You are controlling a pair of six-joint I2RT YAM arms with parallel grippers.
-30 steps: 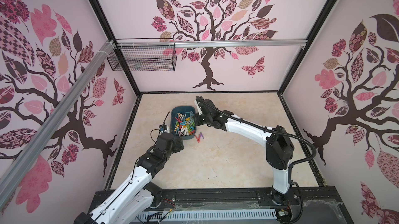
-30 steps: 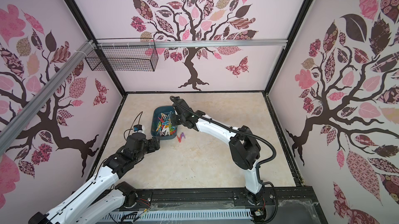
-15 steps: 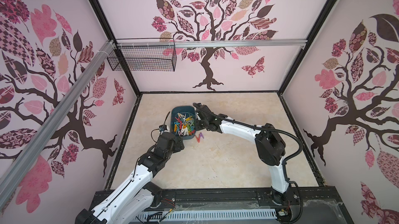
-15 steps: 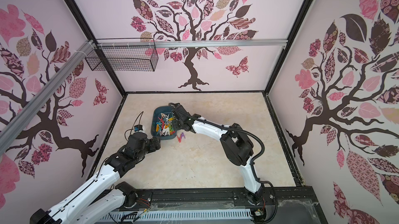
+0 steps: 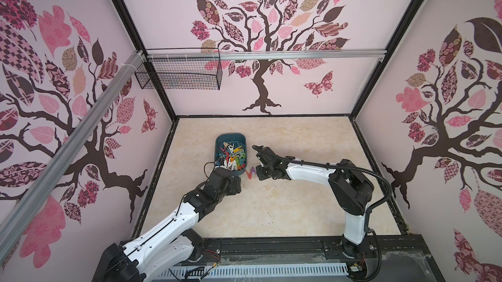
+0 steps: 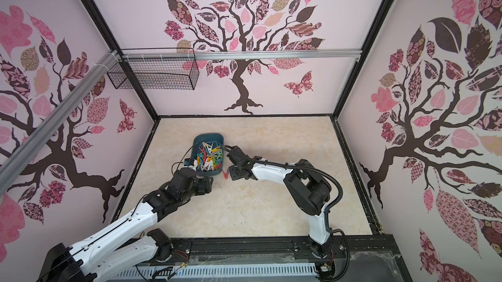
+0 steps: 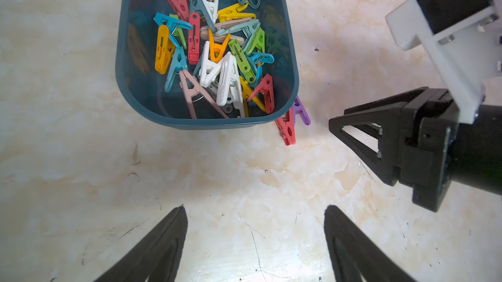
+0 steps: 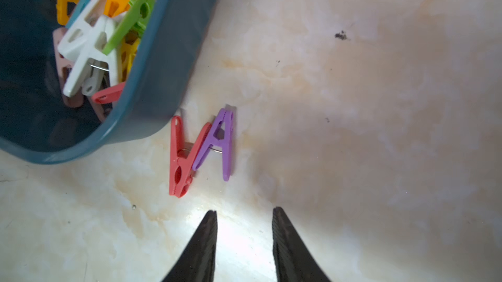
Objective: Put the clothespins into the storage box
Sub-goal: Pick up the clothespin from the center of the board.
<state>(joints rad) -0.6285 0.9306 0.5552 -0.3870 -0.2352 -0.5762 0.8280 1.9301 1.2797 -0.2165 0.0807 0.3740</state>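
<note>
Coming down beside the storage box, the right hand is now hanging part-spread and empty. Leftmost, the left hand is hovering wide open, holding nothing. Most clothespins are lying in the box; just beside its wall a red clothespin and a purple clothespin are touching on the bench. Likely best: the right hand straddling the purple one alone, across its flat sides.

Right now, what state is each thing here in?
Box: upright, holding many pegs.
Red peg: lying on table beside box.
Purple peg: lying on table, touching red peg.
Left fingers: open, empty.
Right fingers: open, empty.
Basket: hung on rail.
</note>
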